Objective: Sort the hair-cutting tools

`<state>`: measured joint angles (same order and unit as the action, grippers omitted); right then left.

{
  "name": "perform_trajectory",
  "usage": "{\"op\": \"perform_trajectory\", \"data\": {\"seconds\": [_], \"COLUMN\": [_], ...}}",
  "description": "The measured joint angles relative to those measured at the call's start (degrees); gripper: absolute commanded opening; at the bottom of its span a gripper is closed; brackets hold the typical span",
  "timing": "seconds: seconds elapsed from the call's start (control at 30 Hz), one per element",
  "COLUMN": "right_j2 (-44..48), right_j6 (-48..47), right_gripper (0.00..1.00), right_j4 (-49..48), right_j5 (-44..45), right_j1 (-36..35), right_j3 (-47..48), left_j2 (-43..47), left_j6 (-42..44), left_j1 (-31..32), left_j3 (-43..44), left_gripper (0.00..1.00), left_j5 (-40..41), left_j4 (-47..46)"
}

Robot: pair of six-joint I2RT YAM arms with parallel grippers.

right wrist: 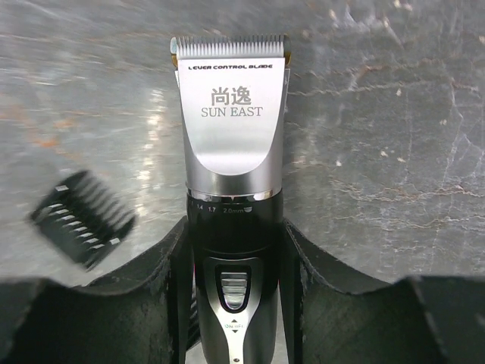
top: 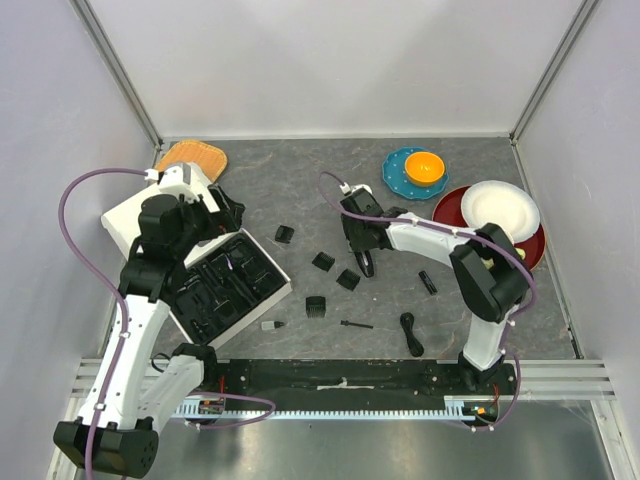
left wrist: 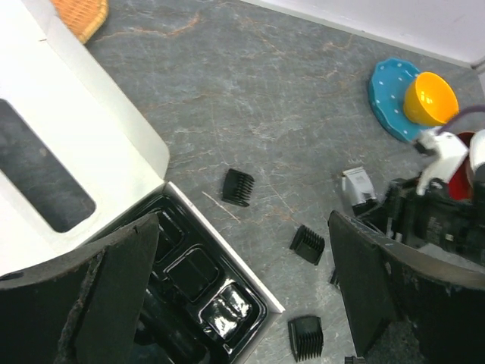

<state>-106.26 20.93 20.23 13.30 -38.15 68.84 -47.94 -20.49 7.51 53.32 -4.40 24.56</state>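
My right gripper (right wrist: 233, 282) is shut on the black-and-silver clipper (right wrist: 233, 129), both fingers tight against its black body, blade pointing away, low over the grey table. In the top view this gripper (top: 361, 246) sits mid-table with the clipper (top: 367, 265). Several black comb guards (right wrist: 83, 218) lie loose: one (top: 285, 234) near the box, others (top: 323, 262), (top: 348, 279), (top: 316, 306); one shows beside the clipper. A thin brush (top: 356, 324), a black cable (top: 410, 334) and a small black bit (top: 427, 282) lie nearer the front. My left gripper (left wrist: 242, 303) is open and empty above the box's right corner.
The white box (top: 128, 215) with a black moulded tray (top: 228, 282) lies at the left, seen also in the left wrist view (left wrist: 198, 267). A woven basket (top: 192, 156) is behind it. A blue plate (top: 400, 178) with a yellow cup (top: 424, 167), a red dish (top: 452, 206) and a white plate (top: 500, 208) stand back right.
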Motion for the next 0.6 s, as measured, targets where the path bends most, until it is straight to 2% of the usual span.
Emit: {"op": "perform_trajectory", "data": {"seconds": [0.17,0.37,0.6], "right_j2": [5.2,7.4,-0.6], "right_j6": [0.6,2.9,4.3], "right_gripper": [0.18,0.19,0.20], "right_j4": [-2.4,-12.5,-23.9], "right_j5": [-5.5,-11.6,-15.7], "right_j1": [-1.4,-7.3,-16.2], "right_j3": [1.4,5.0,11.0], "left_j2": [0.3,-2.8,-15.1], "left_j6": [-0.2,-1.8,-5.8], "left_j1": [0.0,-0.4,-7.2], "left_j3": [1.7,6.5,15.5], "left_gripper": [0.99,0.99,0.99], "left_j5": [5.4,11.0,12.5], "left_j4": [3.3,7.7,12.3]}}
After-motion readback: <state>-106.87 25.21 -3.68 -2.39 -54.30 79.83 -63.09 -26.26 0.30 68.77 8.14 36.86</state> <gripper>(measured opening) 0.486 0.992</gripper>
